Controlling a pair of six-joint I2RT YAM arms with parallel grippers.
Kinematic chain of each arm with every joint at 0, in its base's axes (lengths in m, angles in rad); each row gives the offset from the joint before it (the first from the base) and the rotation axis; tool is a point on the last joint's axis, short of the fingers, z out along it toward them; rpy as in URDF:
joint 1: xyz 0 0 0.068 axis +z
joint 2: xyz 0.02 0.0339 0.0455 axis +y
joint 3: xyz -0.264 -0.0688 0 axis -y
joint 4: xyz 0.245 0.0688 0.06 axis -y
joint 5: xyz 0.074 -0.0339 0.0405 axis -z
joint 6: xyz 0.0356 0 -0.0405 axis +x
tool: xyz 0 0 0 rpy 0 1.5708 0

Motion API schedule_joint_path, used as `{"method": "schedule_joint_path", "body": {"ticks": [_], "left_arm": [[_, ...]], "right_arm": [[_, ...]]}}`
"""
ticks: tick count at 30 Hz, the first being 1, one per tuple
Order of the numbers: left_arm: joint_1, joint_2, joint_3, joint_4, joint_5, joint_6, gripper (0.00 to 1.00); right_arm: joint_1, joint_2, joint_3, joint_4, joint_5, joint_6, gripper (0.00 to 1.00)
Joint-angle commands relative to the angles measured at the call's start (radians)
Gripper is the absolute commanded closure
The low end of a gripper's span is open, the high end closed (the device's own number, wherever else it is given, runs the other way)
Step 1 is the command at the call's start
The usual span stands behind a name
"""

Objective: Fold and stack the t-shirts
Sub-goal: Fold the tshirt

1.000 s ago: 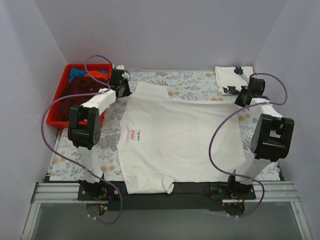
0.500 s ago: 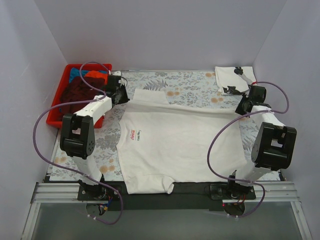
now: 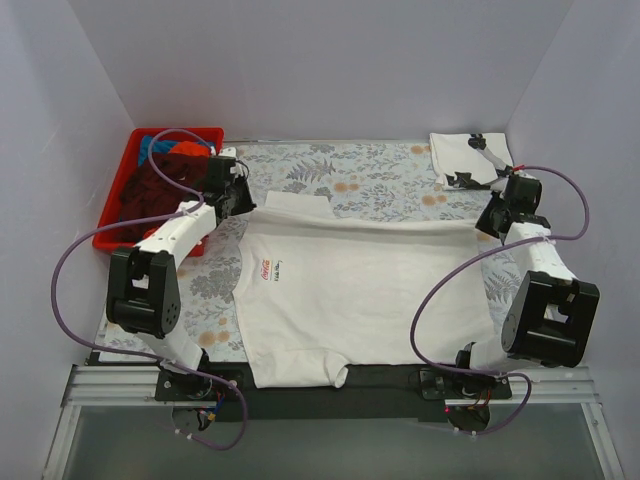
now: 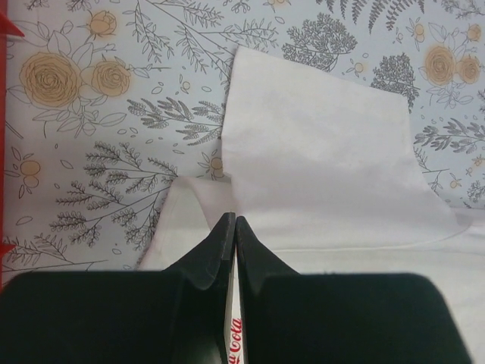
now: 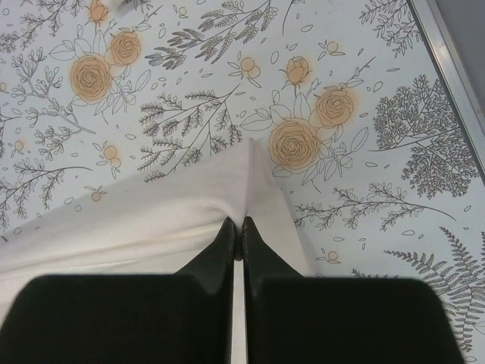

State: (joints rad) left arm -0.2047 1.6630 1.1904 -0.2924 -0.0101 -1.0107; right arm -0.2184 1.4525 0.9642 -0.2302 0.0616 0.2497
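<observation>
1. In the last second both arms pulled back toward their bases and dragged the far edge of the white Coca-Cola tee [image 3: 360,290] with them. That edge now sits closer in and runs straighter.
2. The left tool [image 4: 234,218] has its fingers pinched together on the cloth right by the sleeve. The right tool [image 5: 237,221] is clamped on the far hem corner the same way.
3. The tee is spread mid-counter [image 3: 380,175] with the logo up and the collar to the left.
4. My guess is it's being tensioned for the first fold, so this tee isn't folded yet.
5. The black-print tee [image 3: 460,160] is already folded at the far right, and the other tees [image 3: 150,182] are waiting in the red crate [image 3: 105,235].
</observation>
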Motion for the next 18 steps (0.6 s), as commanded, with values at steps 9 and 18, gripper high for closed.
{"method": "schedule_joint_path", "body": {"ticks": [9, 18], "left_arm": [[0.005, -0.123, -0.106, -0.031, 0.038, -0.014, 1.0], [-0.001, -0.144, -0.186, -0.033, 0.039, -0.025, 1.0]], "right_arm": [[-0.012, -0.132, -0.102, -0.021, 0.055, 0.025, 0.99], [-0.015, -0.182, -0.185, -0.021, 0.092, 0.03, 0.99]]}}
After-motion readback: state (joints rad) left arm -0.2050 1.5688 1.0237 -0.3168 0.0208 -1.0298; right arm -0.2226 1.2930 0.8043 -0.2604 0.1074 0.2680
